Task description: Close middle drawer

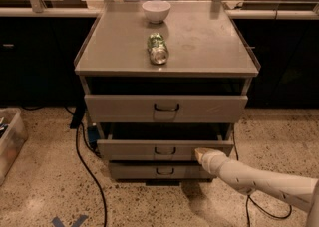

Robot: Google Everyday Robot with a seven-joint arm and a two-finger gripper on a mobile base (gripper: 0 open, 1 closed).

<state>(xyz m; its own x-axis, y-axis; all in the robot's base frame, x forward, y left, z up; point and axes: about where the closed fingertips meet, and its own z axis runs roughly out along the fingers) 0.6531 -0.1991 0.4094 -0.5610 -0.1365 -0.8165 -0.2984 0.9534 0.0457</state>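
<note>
The gripper (202, 155) is seen low at the front of the cabinet (84, 79), at the end of a pale arm (259, 183) that is brought in from the lower right. Its tip appears to be laid against the front of the middle drawer (134, 149), near that front's upper edge. Whether the gripper is open or closed cannot be told, and nothing is seen to be held in it.

The middle drawer is found pulled out. A dark gap is shown above its front, just up and to the left of the gripper, and the front stands forward of the bottom drawer (134, 170), which lies just below the gripper. The handle (165, 151) is placed a little to the left of the gripper and is not grasped. This is judged to be deliberate, since a drawer is shut by a push on its flat face and no hold is needed.

Because contact is made right of centre, the drawer may be skewed on its runners. A straight push into the cabinet is therefore called for. The task is judged as begun but not done.

The top drawer (119, 108) lies directly above the gripper. Higher up, on the cabinet top, a can (158, 49) is laid on its side and a bowl (156, 11) is set behind it, both well apart from the gripper and unlikely to be disturbed.
</note>
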